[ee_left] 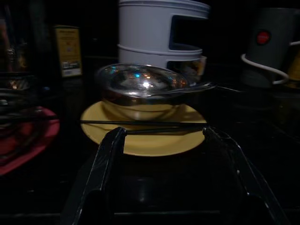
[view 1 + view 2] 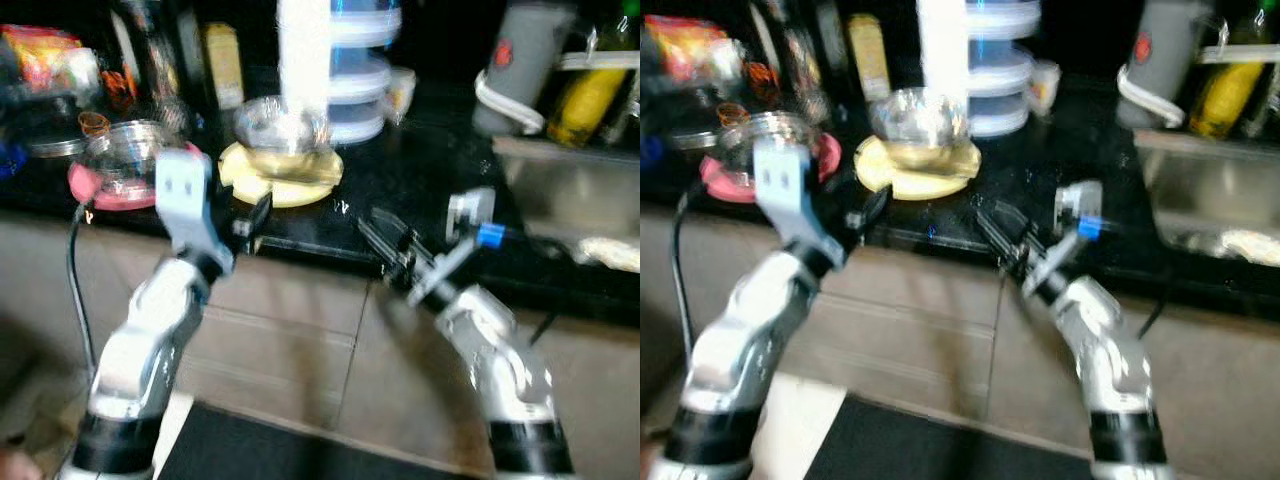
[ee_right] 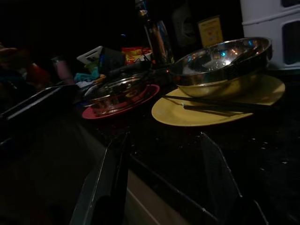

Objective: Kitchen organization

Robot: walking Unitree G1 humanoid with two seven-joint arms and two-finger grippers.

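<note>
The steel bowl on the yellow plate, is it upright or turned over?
Upright. The steel bowl sits on the yellow plate with its opening facing up; its shiny inside is visible, and a thin utensil rests across its rim.

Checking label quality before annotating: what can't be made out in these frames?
- Items behind the red plate: head views motion-blurred, unidentifiable.
- Label on the box: left wrist view too dark and small to read.
- What lies inside the steel bowl: hidden by its rim and glare.
- Sink: cut off by the head view's right edge.
- Objects left of the glass dish: lost in shadow, right wrist view.
</note>
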